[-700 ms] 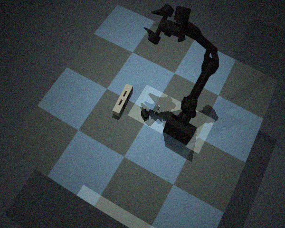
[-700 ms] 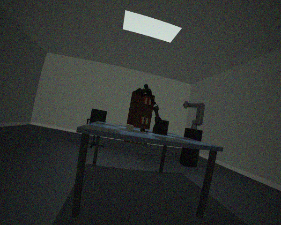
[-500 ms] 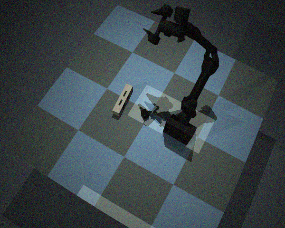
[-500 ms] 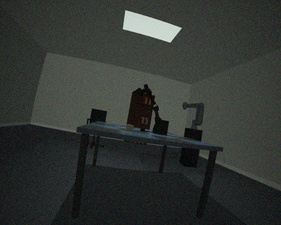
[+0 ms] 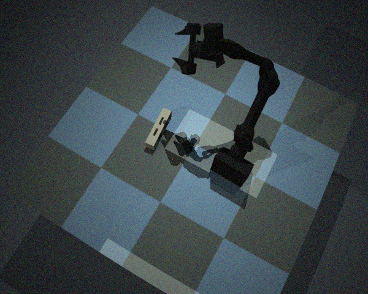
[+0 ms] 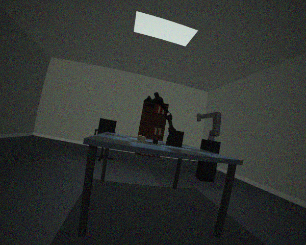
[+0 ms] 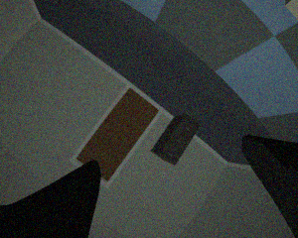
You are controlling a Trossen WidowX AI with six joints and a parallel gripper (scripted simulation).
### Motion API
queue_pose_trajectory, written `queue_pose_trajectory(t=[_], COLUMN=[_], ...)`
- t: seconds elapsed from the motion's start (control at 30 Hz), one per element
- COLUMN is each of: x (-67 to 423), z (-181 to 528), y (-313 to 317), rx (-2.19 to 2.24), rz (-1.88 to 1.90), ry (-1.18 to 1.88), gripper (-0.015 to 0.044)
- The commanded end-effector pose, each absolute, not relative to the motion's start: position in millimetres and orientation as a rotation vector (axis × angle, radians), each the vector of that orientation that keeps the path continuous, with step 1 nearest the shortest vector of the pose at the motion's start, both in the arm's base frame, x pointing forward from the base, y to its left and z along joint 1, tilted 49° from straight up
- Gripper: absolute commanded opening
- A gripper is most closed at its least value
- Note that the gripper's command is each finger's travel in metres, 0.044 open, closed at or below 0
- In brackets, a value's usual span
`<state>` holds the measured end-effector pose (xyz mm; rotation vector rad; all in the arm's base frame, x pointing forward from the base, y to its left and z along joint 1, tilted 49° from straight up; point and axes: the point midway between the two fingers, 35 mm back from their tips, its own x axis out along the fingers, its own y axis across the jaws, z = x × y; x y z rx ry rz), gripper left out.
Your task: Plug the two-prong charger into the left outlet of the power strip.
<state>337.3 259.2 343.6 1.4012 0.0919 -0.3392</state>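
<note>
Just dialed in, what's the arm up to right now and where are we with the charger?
The arm is raised high, its gripper open and holding nothing, well away from the work. The beige power strip lies on the checkered table, and a small dark shape beside it, seemingly the charger, sits apart from the strip, not plugged in. The dim light makes the charger hard to tell from shadows. Nothing has been grasped yet.
</note>
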Motion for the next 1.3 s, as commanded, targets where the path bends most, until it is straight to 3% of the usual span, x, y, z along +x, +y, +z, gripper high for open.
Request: queue_pose_trajectory(t=[0.0, 0.7, 1.27], x=[343, 334, 275], z=[307, 124, 11], y=[259, 215, 126], rx=[1.266, 0.561, -0.032], rz=[-0.381, -0.599, -0.783], ry=[0.161, 0.553, 0.969], gripper=[0.044, 0.044, 0.044])
